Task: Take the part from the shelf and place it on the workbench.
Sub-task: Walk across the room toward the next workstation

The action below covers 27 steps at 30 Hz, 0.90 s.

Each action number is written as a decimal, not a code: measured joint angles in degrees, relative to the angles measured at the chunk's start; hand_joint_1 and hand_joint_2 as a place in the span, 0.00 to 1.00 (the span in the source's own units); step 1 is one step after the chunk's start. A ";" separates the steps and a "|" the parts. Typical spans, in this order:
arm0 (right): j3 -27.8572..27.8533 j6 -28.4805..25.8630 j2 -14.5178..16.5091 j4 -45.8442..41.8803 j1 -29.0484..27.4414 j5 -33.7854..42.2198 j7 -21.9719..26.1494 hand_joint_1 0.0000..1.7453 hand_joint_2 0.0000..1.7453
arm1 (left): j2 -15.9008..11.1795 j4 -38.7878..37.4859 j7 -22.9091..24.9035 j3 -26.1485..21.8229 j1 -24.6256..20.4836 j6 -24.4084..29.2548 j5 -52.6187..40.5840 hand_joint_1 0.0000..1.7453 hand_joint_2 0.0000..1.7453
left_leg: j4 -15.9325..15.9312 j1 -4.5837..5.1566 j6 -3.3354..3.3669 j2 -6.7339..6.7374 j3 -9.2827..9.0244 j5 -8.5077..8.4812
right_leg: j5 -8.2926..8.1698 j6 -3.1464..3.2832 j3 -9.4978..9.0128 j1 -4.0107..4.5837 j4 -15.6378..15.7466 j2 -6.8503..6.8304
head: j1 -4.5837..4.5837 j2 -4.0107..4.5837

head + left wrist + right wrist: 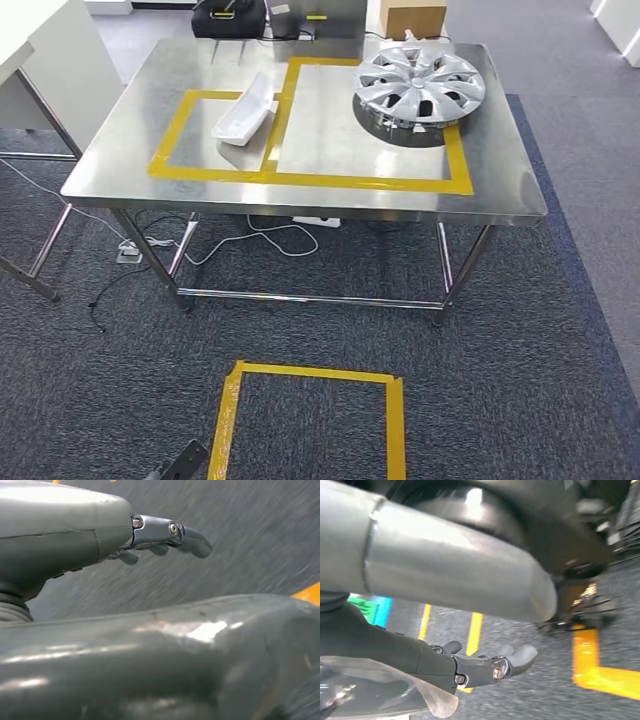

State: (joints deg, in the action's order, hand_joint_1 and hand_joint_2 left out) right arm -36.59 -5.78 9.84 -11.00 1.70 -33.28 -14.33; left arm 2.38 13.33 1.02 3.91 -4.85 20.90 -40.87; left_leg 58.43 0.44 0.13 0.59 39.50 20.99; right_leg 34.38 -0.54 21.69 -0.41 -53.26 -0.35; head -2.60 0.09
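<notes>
In the head view the black bag (229,17) and the cardboard box (411,16) at the far side of the tabletop (113,140) are cut off by the top edge. The white table (45,60) at the left is cut by the left edge. A small dark object (177,463) at the bottom edge is too cut off to tell what it is.

In the left wrist view the carpet (245,540) is blurred by motion. The left hand (162,535) is partly hidden behind its grey cover.

In the right wrist view the dark shapes near the yellow tape (599,670) are blurred and cannot be told. The right hand (486,665) is partly covered.
</notes>
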 joint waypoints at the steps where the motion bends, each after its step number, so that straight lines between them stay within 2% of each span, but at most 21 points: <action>1: -0.02 0.10 0.03 0.01 -0.13 -0.22 -0.06 0.00 0.00 | 0.05 -0.29 0.66 0.05 0.54 -0.65 -0.16 0.00 0.00 | 1.62 -0.12 -0.40 -0.14 0.40 1.88 | -0.46 0.42 0.33 -0.10 -0.03 -0.33 | 0.18 0.00; 3: -0.07 0.25 0.05 0.01 -0.29 -0.55 -0.10 0.00 0.00 | 0.28 -0.74 1.37 0.37 1.31 -1.44 -0.55 0.00 0.00 | 8.00 -0.42 -1.12 -0.26 1.76 7.21 | -1.13 0.85 1.09 -0.12 -0.18 -1.06 | 0.45 0.00; 4: -0.08 0.35 0.06 0.01 -0.33 -0.60 -0.16 0.00 0.00 | 0.42 -0.93 1.57 0.63 1.50 -1.65 -0.78 0.00 0.00 | 11.74 -0.55 -1.37 -0.25 2.43 9.07 | -1.38 0.88 1.50 -0.10 -0.32 -1.52 | 0.49 0.00; 5: -0.09 0.47 0.06 0.01 -0.34 -0.62 -0.23 0.00 0.00 | 0.55 -1.12 1.75 0.87 1.63 -1.84 -0.99 0.00 0.00 | 14.41 -0.66 -1.52 -0.25 2.60 9.82 | -1.56 0.83 1.92 -0.08 -0.52 -1.96 | 0.48 0.00; 6: -0.10 0.63 0.07 0.01 -0.33 -0.63 -0.31 0.00 0.00 | 0.68 -1.29 1.93 1.10 1.75 -2.05 -1.28 0.00 0.00 | 15.31 -0.76 -1.60 -0.22 2.00 9.62 | -1.68 0.77 2.31 -0.08 -0.77 -2.48 | 0.49 0.00; 7: -0.10 0.83 0.08 0.01 -0.33 -0.66 -0.37 0.00 0.00 | 0.81 -1.39 2.09 1.35 1.83 -2.32 -1.70 0.00 0.00 | 13.65 -0.86 -1.58 -0.10 0.25 8.58 | -1.71 0.70 2.62 -0.09 -1.04 -3.02 | 0.50 0.00; 8: -0.11 1.05 0.10 0.01 -0.31 -0.72 -0.39 0.00 0.00 | 0.91 -1.45 2.21 1.71 1.88 -2.57 -2.15 0.00 0.00 | 10.12 -0.93 -1.47 0.41 -2.36 7.39 | -1.67 0.58 2.83 -0.10 -1.33 -3.57 | 0.50 0.00; 10: -0.11 1.50 0.14 0.01 -0.24 -0.90 -0.40 0.00 0.00 | 1.14 -1.46 2.47 2.51 1.74 -3.01 -3.06 0.00 0.00 | 2.80 -0.63 -0.89 2.16 -7.15 6.52 | -1.50 0.18 3.13 0.09 -1.75 -4.72 | 0.47 0.00; 11: -0.11 1.66 0.15 0.01 -0.18 -1.02 -0.40 0.00 0.00 | 1.26 -1.46 2.59 2.87 1.64 -3.20 -3.39 0.00 0.00 | 0.75 -0.41 -0.49 2.82 -8.25 6.68 | -1.43 -0.07 3.16 0.21 -1.86 -5.25 | 0.44 0.00; 12: -0.11 1.78 0.15 0.01 -0.07 -1.13 -0.40 0.00 0.00 | 1.38 -1.47 2.73 3.19 1.58 -3.41 -3.68 0.00 0.00 | 0.08 -0.15 -0.07 2.96 -8.40 7.07 | -1.43 -0.33 3.14 0.31 -1.90 -5.75 | 0.43 0.00; 14: -0.11 1.93 0.15 -0.01 0.20 -1.34 -0.42 0.00 0.00 | 1.60 -1.48 3.03 3.80 1.65 -3.68 -4.26 0.00 0.00 | -0.39 -0.13 0.83 2.15 -7.85 6.82 | -1.30 -0.94 3.02 0.29 -2.00 -6.06 | 0.44 0.00; 16: -0.11 1.97 0.15 -0.02 0.28 -1.50 -0.46 0.00 0.00 | 1.74 -1.48 3.30 4.20 1.58 -3.65 -4.67 0.00 0.00 | -0.84 -0.34 1.71 1.18 -7.46 6.26 | 0.47 -1.46 4.13 0.14 -4.20 -3.82 | 0.33 0.00; 18: -0.11 1.93 0.15 -0.02 0.09 -1.59 -0.54 0.00 0.00 | 1.81 -1.48 3.50 4.46 1.32 -3.50 -4.76 0.00 0.00 | -1.02 -0.36 2.26 0.07 -7.04 5.88 | 4.11 -1.66 7.57 -0.02 -11.10 -0.95 | 0.20 0.00; 19: -0.11 1.87 0.15 -0.02 0.00 -1.63 -0.65 0.00 0.00 | 1.83 -1.49 3.60 4.61 1.27 -3.44 -4.76 0.00 0.00 | -1.00 -0.28 2.39 -0.55 -6.86 5.78 | 5.67 -1.69 9.75 -0.06 -15.38 -0.30 | 0.18 0.00; 20: -0.11 1.75 0.15 -0.02 -0.07 -1.66 -0.82 0.00 0.00 | 1.85 -1.50 3.73 4.73 1.34 -3.42 -4.72 0.00 0.00 | -0.98 -0.19 2.44 -1.16 -6.78 5.74 | 6.22 -1.69 11.46 -0.07 -18.44 -0.01 | 0.20 0.00; 21: -0.11 1.53 0.15 -0.02 -0.13 -1.68 -1.11 0.00 0.00 | 1.85 -1.52 3.91 4.82 1.49 -3.40 -4.62 0.00 0.00 | -0.95 -0.12 2.45 -1.82 -6.76 5.70 | 5.52 -1.65 12.32 -0.07 -19.45 0.15 | 0.20 0.00; 22: -0.11 1.24 0.15 -0.02 -0.20 -1.72 -1.49 0.00 0.00 | 1.83 -1.57 4.13 4.87 1.67 -3.41 -4.45 0.00 0.00 | -0.86 -0.07 2.42 -2.56 -6.77 5.67 | 3.66 -1.54 12.16 -0.07 -18.13 0.36 | 0.20 0.00; 23: -0.11 0.92 0.15 -0.02 -0.25 -1.76 -1.86 0.00 0.00 | 1.80 -1.63 4.37 4.87 1.85 -3.43 -4.29 0.00 0.00 | -0.75 -0.05 2.39 -3.28 -6.79 5.66 | 1.17 -1.38 11.13 -0.08 -15.02 0.78 | 0.21 0.00; 24: -0.11 0.60 0.15 -0.02 -0.32 -1.86 -2.27 0.00 0.00 | 1.78 -1.71 4.66 4.87 2.03 -3.49 -4.13 0.00 0.00 | -0.61 -0.06 2.33 -4.01 -6.71 5.63 | -1.09 -1.17 9.72 -0.14 -11.18 2.14 | 0.21 0.00; 25: -0.11 0.28 0.15 -0.02 -0.45 -2.01 -2.66 0.00 0.00 | 1.74 -1.78 4.95 4.87 2.14 -3.54 -3.97 0.00 0.00 | -0.35 -0.03 2.18 -4.75 -6.48 5.60 | -2.60 -1.03 8.50 -0.28 -7.74 3.67 | 0.27 0.00; 27: -0.11 -0.41 0.15 -0.02 -0.66 -2.45 -3.57 0.00 0.00 | 1.58 -1.91 5.69 4.85 2.47 -3.49 -3.44 0.00 0.00 | -0.04 -0.14 1.49 -6.13 -5.62 5.26 | -3.24 -0.86 7.19 -0.38 -4.42 5.76 | 0.31 0.00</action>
State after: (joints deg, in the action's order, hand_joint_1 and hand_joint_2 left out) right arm -36.70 -6.19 9.99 -11.02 1.04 -35.74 -17.91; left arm 3.96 11.42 6.71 8.76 -2.39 17.41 -44.30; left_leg 58.39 0.30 1.62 -5.54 33.88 26.25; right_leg 31.14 -1.40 28.88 -0.79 -57.68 5.41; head -2.29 0.09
